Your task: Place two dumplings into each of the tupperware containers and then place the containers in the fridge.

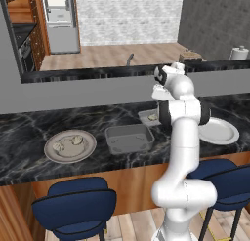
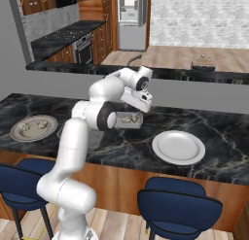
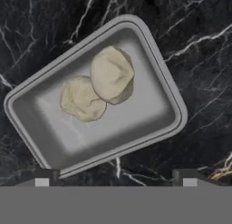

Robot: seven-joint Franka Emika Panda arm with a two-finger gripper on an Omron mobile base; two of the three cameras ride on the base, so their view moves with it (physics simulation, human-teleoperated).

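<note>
Two dumplings (image 3: 97,87) lie touching, one overlapping the other, in the smaller, lighter tray (image 3: 149,128) on the dark marble counter (image 1: 29,132) — by the look of it that tray has its share. Taking the big dark tray (image 1: 128,139) as the landmark and going left to right in the left base view: to its left sits the round beige plate (image 1: 87,152) with more dumplings (image 1: 68,142) on it, near but apart from the tray. The big tray itself looks bare, so it is likely the next one to fill. Just to its right and a little behind, the small tray is partly hidden by the arm. Above it hangs the gripper (image 3: 115,177), fingers spread wide and holding nothing. Further right lies a white plate (image 1: 222,132), clear of the work. The fridge (image 1: 59,20) stands well behind, door open — the counter and a raised ledge (image 1: 88,91) lie between.
</note>
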